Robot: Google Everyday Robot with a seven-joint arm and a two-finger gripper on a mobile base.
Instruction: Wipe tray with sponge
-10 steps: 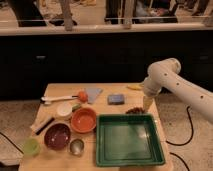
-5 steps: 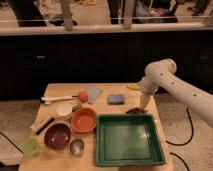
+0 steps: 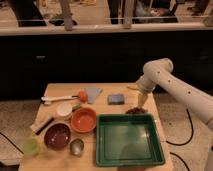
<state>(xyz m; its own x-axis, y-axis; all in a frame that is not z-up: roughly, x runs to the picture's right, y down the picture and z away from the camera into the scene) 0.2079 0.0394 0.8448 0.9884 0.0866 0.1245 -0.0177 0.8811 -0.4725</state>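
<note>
On the wooden table (image 3: pixel 65 90), an orange bowl (image 3: pixel 83 120) has a maroon bowl (image 3: pixel 57 136) at its 8 o'clock, a white dish (image 3: pixel 64 109) at 10, a grey-blue cloth (image 3: pixel 93 93) at 1 and a metal cup (image 3: pixel 76 146) near 6.

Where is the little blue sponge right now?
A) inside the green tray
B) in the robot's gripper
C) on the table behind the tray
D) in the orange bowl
C: the sponge lies flat on the table beyond the tray's far rim, while the gripper hangs over the table to its right, apart from it.
</note>
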